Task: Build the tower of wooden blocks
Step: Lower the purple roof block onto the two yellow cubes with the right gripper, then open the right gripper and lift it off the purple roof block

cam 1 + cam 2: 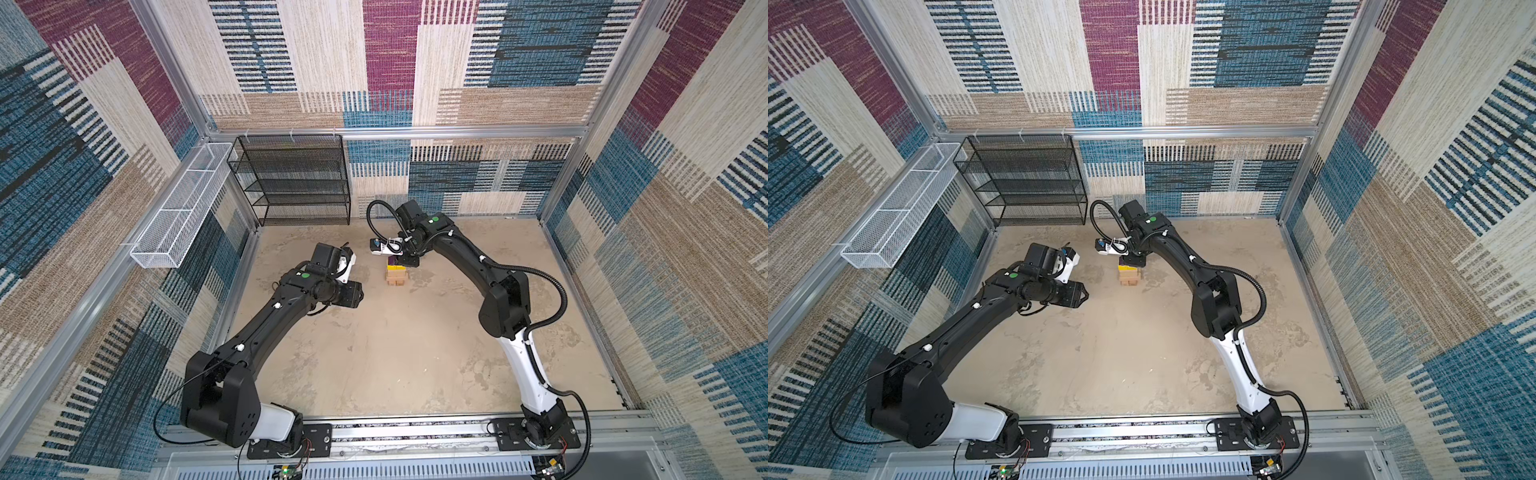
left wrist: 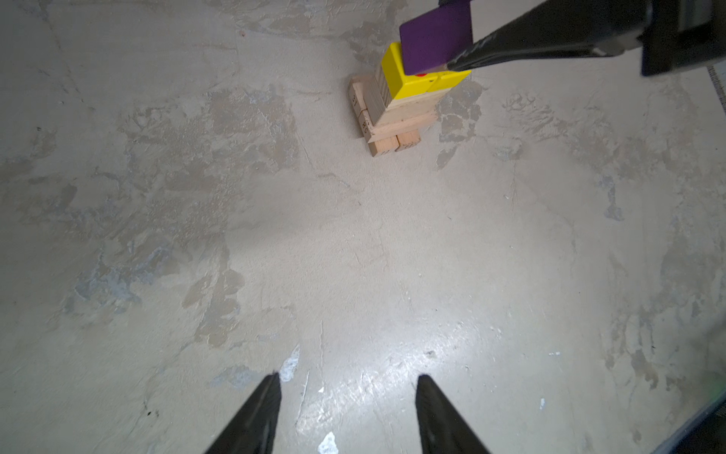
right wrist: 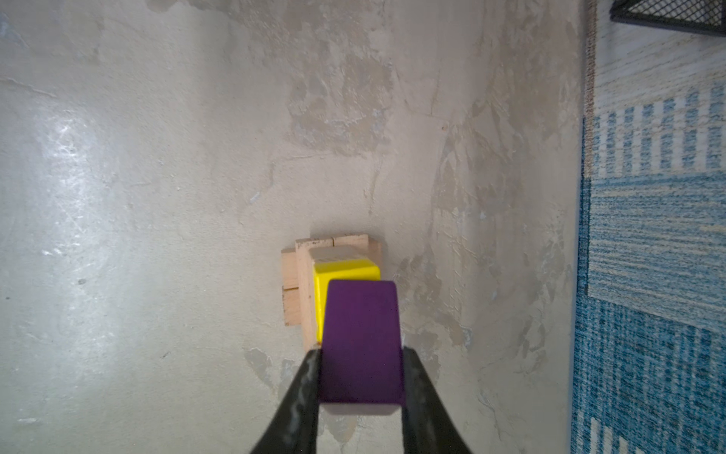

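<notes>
Tower [image 2: 404, 114] could topple if the right gripper [image 3: 361, 355], pinching the purple block [image 3: 361, 318], releases it off-centre; left gripper [image 2: 349, 378] hangs spread.

Black arms [image 1: 266, 320] — white base links [image 1: 525, 365], green dots [image 1: 305, 274], perhaps zip-tied corrugated cable [image 1: 564, 296].

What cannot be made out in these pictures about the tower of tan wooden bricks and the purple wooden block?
- Whether the purple roof-shaped wooden block touches the yellow cubes: right wrist view, the block hides the contact; left wrist view, a finger of the right gripper crosses it.
- Printed marks on the tan wooden brick ends: left wrist view, too small.
- Layers of the tower: both top views, too small.
</notes>
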`<state>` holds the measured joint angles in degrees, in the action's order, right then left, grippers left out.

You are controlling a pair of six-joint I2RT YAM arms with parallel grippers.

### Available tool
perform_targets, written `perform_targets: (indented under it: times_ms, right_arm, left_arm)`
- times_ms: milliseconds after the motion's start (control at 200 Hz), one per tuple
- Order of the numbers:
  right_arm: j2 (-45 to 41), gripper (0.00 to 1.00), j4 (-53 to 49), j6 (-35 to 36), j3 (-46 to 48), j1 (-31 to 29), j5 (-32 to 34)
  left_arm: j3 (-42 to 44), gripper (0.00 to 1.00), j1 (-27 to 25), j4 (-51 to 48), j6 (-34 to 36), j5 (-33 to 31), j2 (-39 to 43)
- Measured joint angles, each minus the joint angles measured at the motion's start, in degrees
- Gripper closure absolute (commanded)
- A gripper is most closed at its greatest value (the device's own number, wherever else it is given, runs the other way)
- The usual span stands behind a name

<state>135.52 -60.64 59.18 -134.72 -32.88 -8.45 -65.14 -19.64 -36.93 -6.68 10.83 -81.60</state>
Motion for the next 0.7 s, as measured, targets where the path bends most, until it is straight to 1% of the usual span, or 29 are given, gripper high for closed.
perform_targets:
  times_ms: [300,461,701]
  right_arm:
    - [0.00,0.62,0.81,0.00,0.15,-0.20,0.63]
    - [-0.02,0.59,1.20,0.00,0.15,-0.42,0.74]
    - [-0.52,0.59,1.27,0.00,0.22,-0.48,0.70]
  left_arm:
    - [0.00,0.40,0.00,0.00,0.00,0.00,0.31]
    - [0.00,0.40,0.09,0.00,0.00,0.00,0.31]
    - [0.00,0.40,0.13,0.00,0.00,0.00,0.42]
